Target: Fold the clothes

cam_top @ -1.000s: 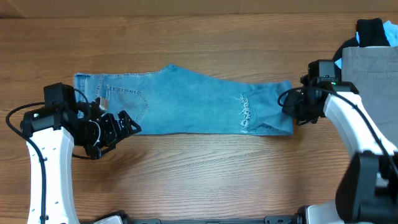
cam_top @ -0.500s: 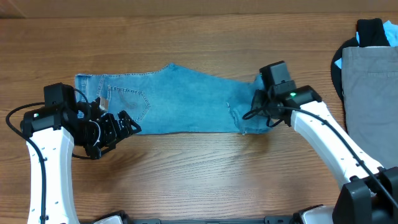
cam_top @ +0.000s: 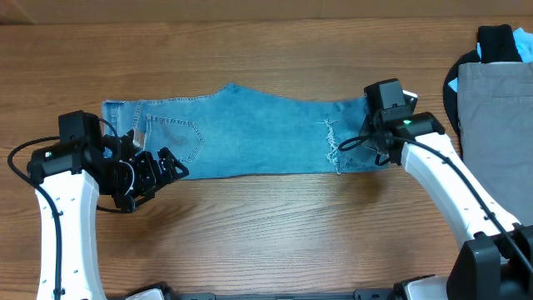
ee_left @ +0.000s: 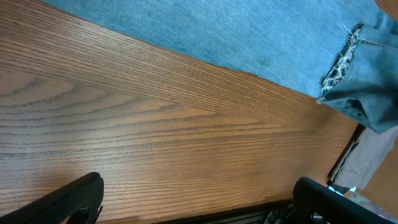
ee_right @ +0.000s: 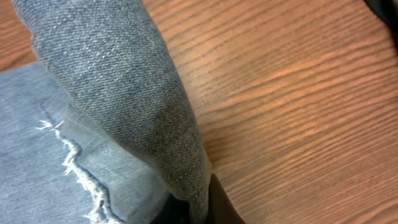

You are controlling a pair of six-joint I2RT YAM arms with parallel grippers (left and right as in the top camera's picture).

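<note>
Mid-fold on the wooden table (cam_top: 266, 233).
From left: left gripper (cam_top: 166, 165) gaping beside the waist of the jeans (cam_top: 250, 133), laid flat across the centre; right gripper (cam_top: 372, 143) clamped on the lifted hem. Risks bunching crookedly if pulled off-line.

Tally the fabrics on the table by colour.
Light blue jeans: 1
Grey cloth: 1
Black cloth: 1
Bright blue cloth: 1
Total: 4 showing; more may lie hidden under the grey one.
</note>
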